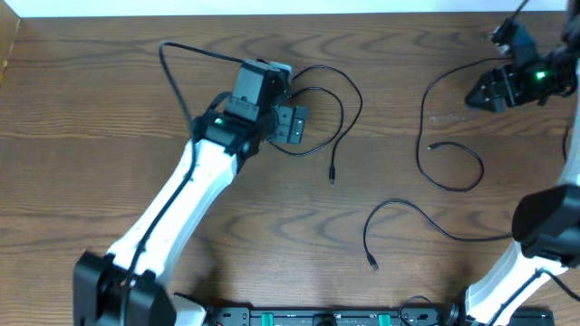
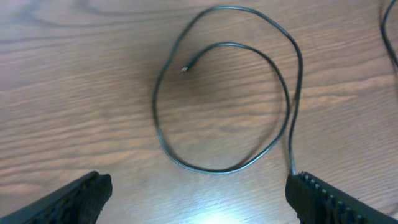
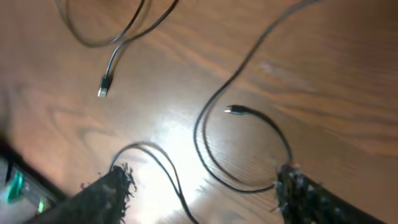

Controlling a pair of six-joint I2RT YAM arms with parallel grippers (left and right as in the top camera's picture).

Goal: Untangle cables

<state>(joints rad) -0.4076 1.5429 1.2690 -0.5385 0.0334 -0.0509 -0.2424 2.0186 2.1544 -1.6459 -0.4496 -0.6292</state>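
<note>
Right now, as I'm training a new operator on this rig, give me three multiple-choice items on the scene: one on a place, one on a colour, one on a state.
1. The left gripper hangs over: A the looped cable in the table's far half; B the table's near edge; C the right corner.
2. The cables are: A red; B black; C yellow.
3. The left gripper is: A shut on a cable; B shut on nothing; C open, holding nothing.
1 A, the loop lies on the wood just beneath it; 2 B, every cord in view is dark; 3 C, its fingers stand wide apart, nothing clamped.
</note>
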